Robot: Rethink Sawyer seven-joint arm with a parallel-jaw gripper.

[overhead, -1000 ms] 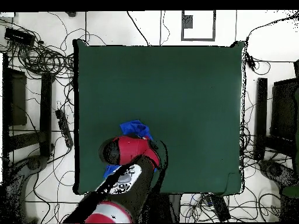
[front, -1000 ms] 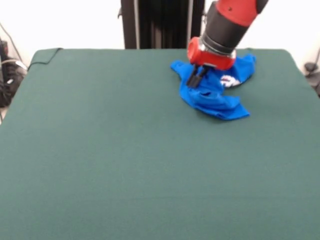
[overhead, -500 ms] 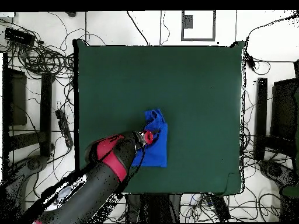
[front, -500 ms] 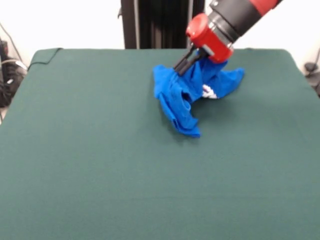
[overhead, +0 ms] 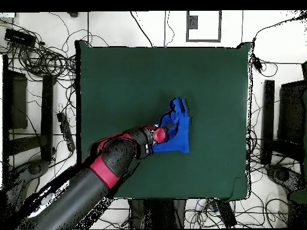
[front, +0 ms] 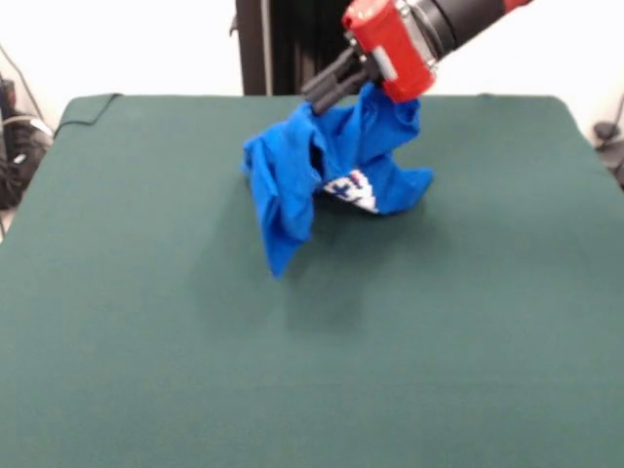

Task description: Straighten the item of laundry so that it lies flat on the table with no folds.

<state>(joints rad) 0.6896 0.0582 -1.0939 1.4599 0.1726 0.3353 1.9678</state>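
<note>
It looks like a robot lab. A big green table (overhead: 120, 78) sits on a white floor (overhead: 150, 27) w/ lots of black cables (overhead: 42, 57) & dark equipment racks (overhead: 15, 102) around it.

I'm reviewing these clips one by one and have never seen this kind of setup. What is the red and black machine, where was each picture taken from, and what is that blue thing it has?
The machine is a single robot arm ending in a gripper, a two-fingered clamp. One picture comes from a camera across the table, facing the robot, so the arm reaches in from the top. The other looks straight down from above, with the robot's base at the bottom. The blue thing is a crumpled T-shirt. The gripper is shut on a bunch of its fabric and holds it up, so all of it hangs free above the green tabletop. A white printed patch shows among the folds. Nothing lies on the table.
</note>
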